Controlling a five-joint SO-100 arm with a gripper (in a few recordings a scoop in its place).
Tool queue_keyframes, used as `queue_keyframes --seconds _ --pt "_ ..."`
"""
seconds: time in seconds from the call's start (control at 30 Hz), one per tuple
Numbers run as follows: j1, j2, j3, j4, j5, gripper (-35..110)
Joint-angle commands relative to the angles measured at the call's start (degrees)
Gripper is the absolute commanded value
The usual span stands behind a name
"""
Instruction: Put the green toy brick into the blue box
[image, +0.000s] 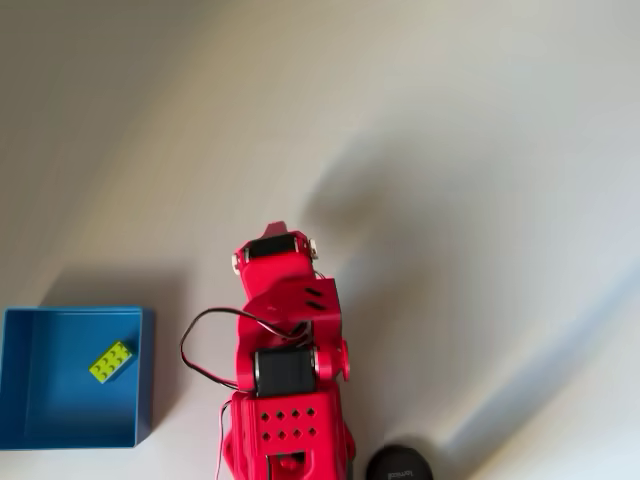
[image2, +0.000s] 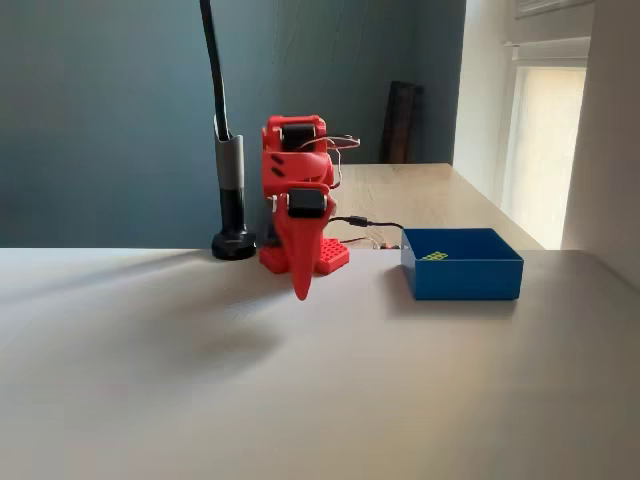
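The table (image: 480, 150) is a pale, plain surface running across both views, with soft shadows lying over it.

The red arm (image: 288, 350) is folded up over its base (image2: 305, 255). In the overhead view it sits at the bottom middle of the picture, a black cable (image: 200, 340) looping out on its left side. In the fixed view it stands at the middle of the table, hunched, with the gripper (image2: 301, 285) pointing down at a slant. The gripper tapers to a single red point just above the table (the two fingers look pressed together, with nothing between them). It hangs well apart from the box.

The blue box (image: 142, 380) rests on the table to the left of the arm in the overhead view, and to the right of it in the fixed view (image2: 460, 277). Its walls are low and thin.

A black pole (image2: 228, 160) on a round black foot (image2: 234, 244) stands just beside the arm's base, on its left in the fixed view.

The green brick (image: 111, 361) lies inside the box on the flat bottom, nearer the wall that faces the arm, set at a slant with its studs up. In the fixed view only its top (image2: 434, 256) shows over the box wall.
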Motion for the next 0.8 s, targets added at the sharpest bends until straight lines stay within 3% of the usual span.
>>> queue_keyframes --seconds 0.0,0.77 --pt "-0.3 5.0 0.0 1.1 0.2 0" --pt "-0.2 8.1 0.1 4.7 1.1 0"
